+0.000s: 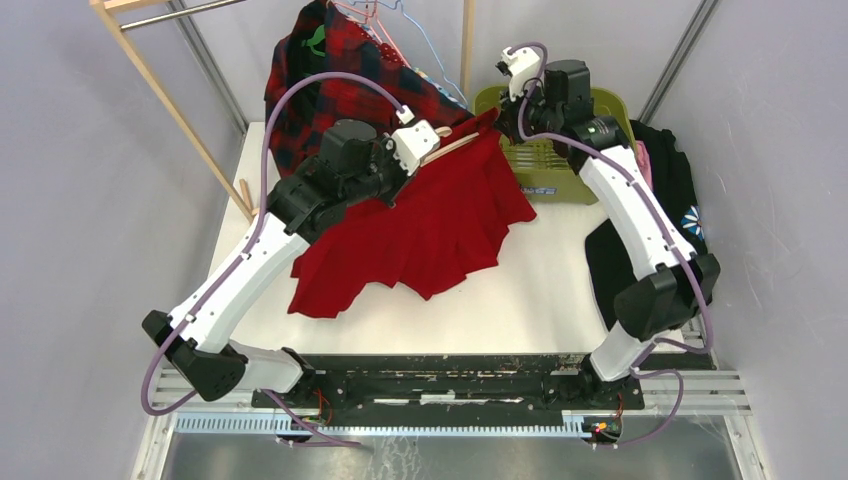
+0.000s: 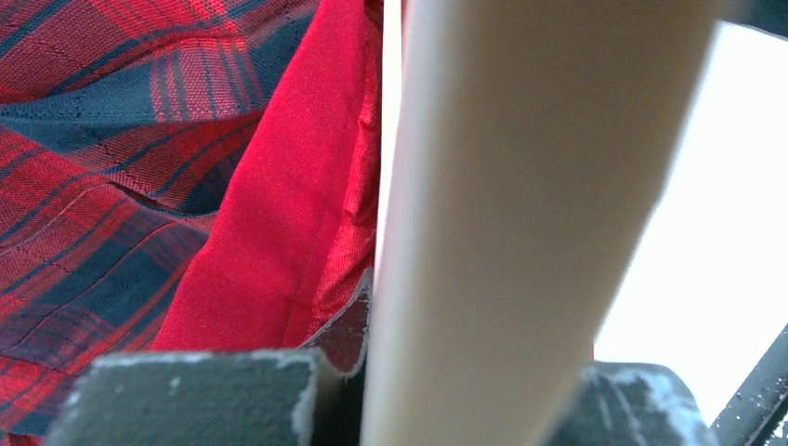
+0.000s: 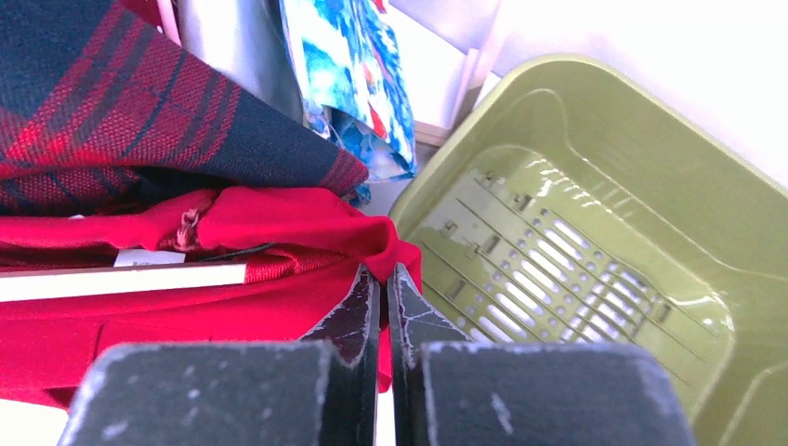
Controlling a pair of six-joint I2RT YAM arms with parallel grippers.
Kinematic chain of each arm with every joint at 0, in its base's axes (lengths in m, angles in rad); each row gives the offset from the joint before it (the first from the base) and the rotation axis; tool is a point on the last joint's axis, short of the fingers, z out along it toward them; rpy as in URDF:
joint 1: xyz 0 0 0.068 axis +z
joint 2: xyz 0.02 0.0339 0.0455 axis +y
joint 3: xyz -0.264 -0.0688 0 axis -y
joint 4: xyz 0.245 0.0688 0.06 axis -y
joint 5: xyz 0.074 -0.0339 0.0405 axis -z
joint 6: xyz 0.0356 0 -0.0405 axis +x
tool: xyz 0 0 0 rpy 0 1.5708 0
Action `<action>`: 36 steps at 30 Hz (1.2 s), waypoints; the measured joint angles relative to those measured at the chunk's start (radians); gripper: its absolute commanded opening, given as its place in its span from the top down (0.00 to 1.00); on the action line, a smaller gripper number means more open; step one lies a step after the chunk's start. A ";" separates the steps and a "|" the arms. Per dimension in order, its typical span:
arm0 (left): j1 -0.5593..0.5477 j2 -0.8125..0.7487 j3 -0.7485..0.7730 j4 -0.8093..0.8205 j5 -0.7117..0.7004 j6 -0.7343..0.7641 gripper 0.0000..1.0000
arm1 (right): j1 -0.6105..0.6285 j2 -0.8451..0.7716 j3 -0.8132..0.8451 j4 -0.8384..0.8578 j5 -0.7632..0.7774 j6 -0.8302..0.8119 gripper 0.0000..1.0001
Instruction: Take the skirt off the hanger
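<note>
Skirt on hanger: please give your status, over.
Left gripper shut on hanger. Right gripper shut at skirt edge. Skirt not yet off. Plaid garment close behind.

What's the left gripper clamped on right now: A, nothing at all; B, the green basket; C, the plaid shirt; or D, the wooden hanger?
D: the left wrist view shows the pale bar of the hanger clamped in the left gripper, with the red skirt beside it.
</note>
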 measured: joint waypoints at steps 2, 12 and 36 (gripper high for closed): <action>0.003 -0.002 -0.002 0.000 -0.015 0.001 0.97 | -0.013 0.037 0.036 -0.013 -0.040 0.019 0.99; 0.004 -0.003 -0.007 0.010 0.003 0.003 0.97 | -0.088 -0.010 0.014 -0.069 -0.195 0.201 0.99; 0.014 0.220 0.099 0.413 0.011 -0.064 0.97 | 0.220 -0.064 0.244 -0.089 -0.217 0.312 0.99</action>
